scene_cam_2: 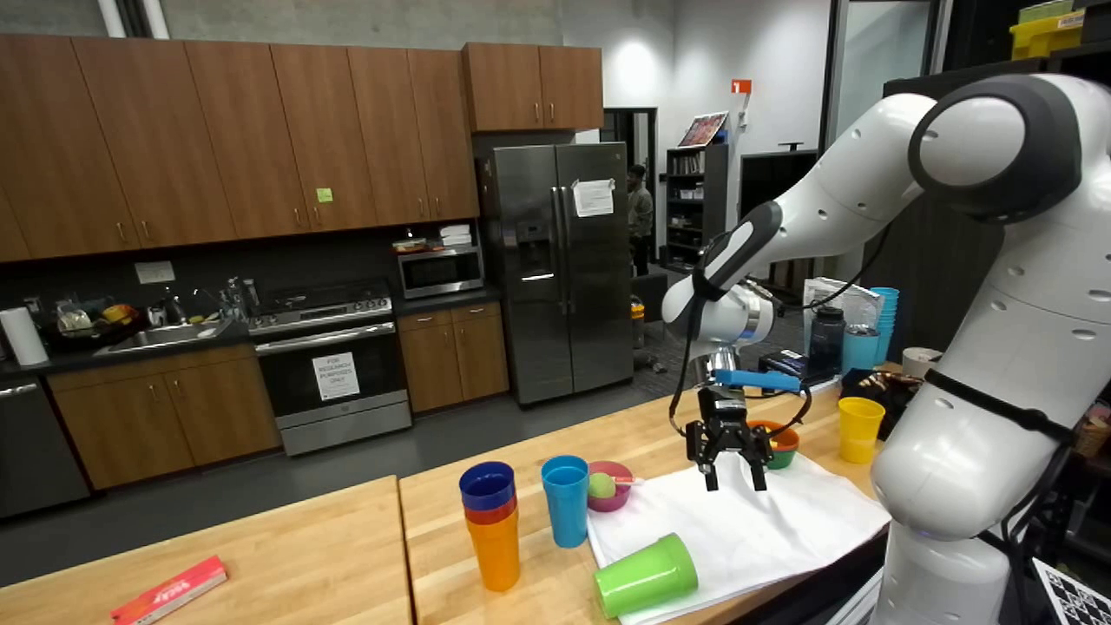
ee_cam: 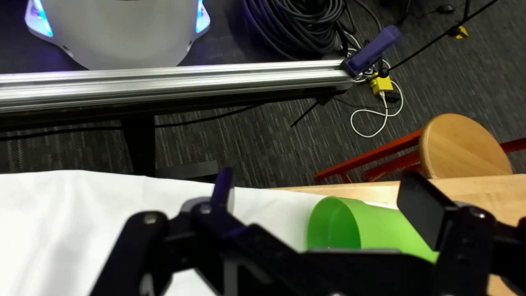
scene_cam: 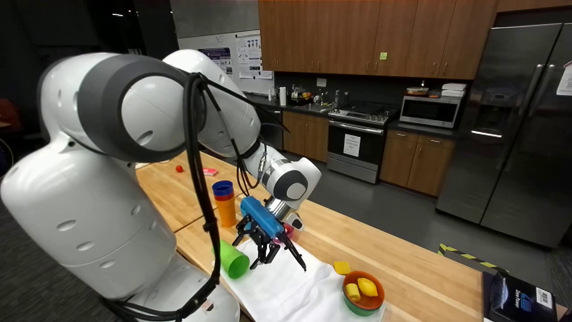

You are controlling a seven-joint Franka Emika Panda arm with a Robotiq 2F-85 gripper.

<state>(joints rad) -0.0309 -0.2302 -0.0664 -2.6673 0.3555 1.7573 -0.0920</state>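
We see the hand (scene_cam_2: 736, 480) hanging, spread wide, above the white cloth (scene_cam_2: 764, 534), while the green cup (scene_cam_2: 647, 576) lies on its side across the cloth's edge on the surface (scene_cam_2: 443, 538), near the blue cup (scene_cam_2: 566, 503).

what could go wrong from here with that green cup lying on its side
The green cup lies near the table edge, so an off-centre push might roll it off. The open gripper hangs over the rumpled white cloth; coming too low could snag it and perhaps drag the cup along. A sideways sweep toward the tall stack of cups could topple it.
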